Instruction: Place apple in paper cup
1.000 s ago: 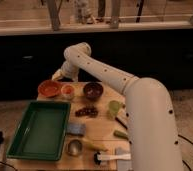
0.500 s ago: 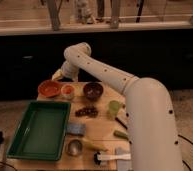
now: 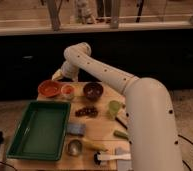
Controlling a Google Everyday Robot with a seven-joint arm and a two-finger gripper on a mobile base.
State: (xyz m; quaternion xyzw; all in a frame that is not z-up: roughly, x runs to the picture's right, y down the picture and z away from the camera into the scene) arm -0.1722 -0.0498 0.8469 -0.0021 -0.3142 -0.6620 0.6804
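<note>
Camera view: the gripper (image 3: 58, 75), jaws spread wide and holding nothing, is seen just above the apple (image 3: 68, 90) inside the paper cup (image 3: 67, 94).

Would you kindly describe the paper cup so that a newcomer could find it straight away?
Start at the green tray on the wooden table, then look past its far edge. The paper cup stands between the orange bowl and dark bowl, below the gripper: smallest, cream-white, with something reddish inside.

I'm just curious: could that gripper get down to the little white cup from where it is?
Probably yes. The gripper hangs open just behind the cup, and nothing stands between them; the apple seems to sit inside it.
</note>
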